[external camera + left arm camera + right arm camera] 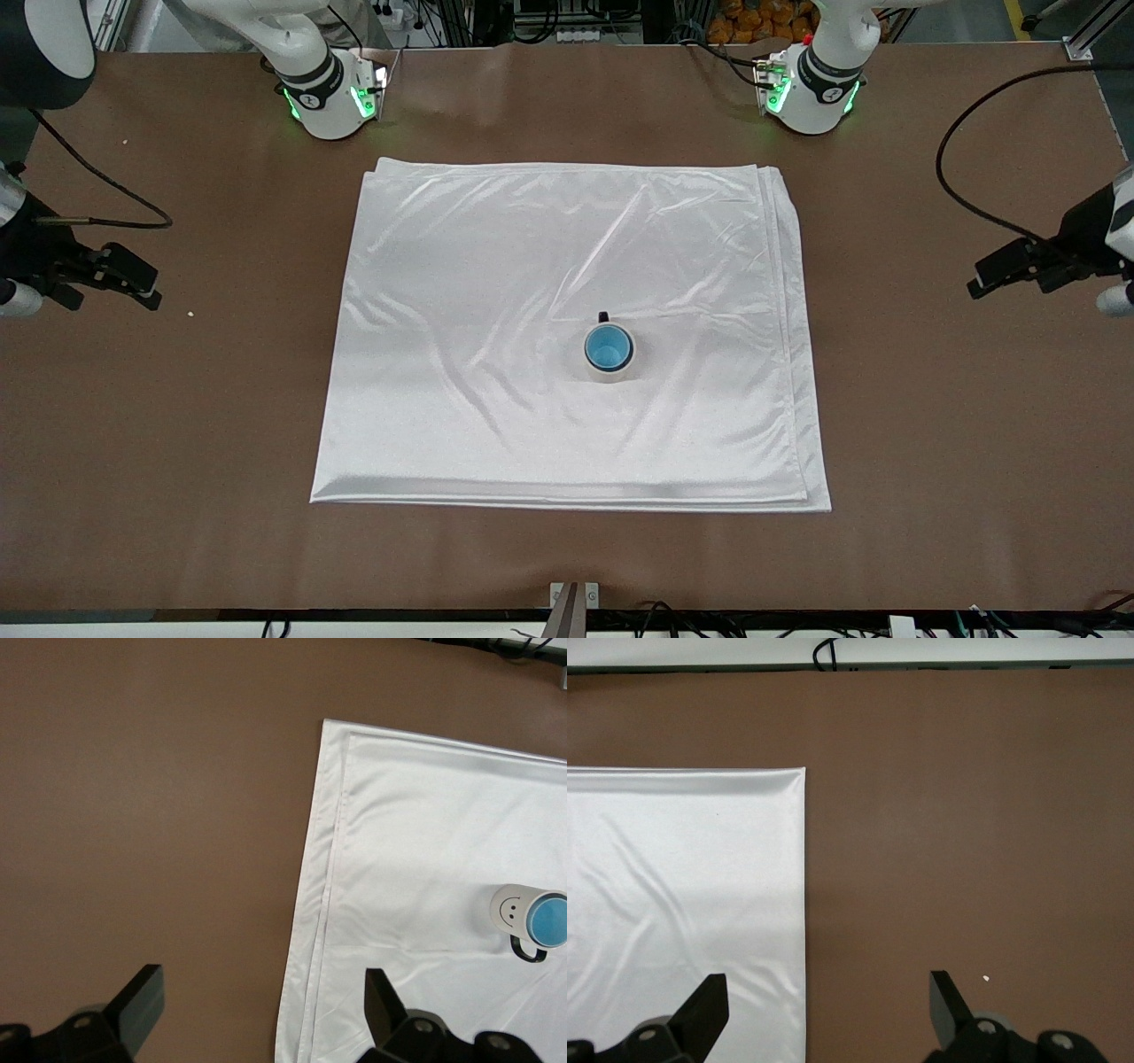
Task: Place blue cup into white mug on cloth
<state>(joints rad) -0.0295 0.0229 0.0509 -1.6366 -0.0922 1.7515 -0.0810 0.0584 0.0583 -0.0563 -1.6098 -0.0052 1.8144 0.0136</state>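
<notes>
The blue cup [608, 346] sits upright inside the white mug [609, 368], its pale rim just within the mug's rim; the mug stands on the cloth [496, 292], somewhat toward the left arm's end and nearer the front camera than the cloth's middle, its small black handle [603, 316] pointing toward the robots' bases; in the left wrist view the mug [514, 908] shows a small smiling face on its side, with the cup's blue interior [549, 921] visible in its mouth; the cloth lies flat and lightly wrinkled on the brown desk [930, 399], its folded layers showing along the edge at the left arm's end; the left gripper [1019, 266] hangs over bare desk off that edge, jaws spread wide and holding nothing; the right gripper [111, 279] hangs over bare desk off the cloth's edge at the right arm's end, likewise wide open and empty; a small white speck [190, 313] lies on the desk near it; the left arm is moving while the right arm waits.
</notes>
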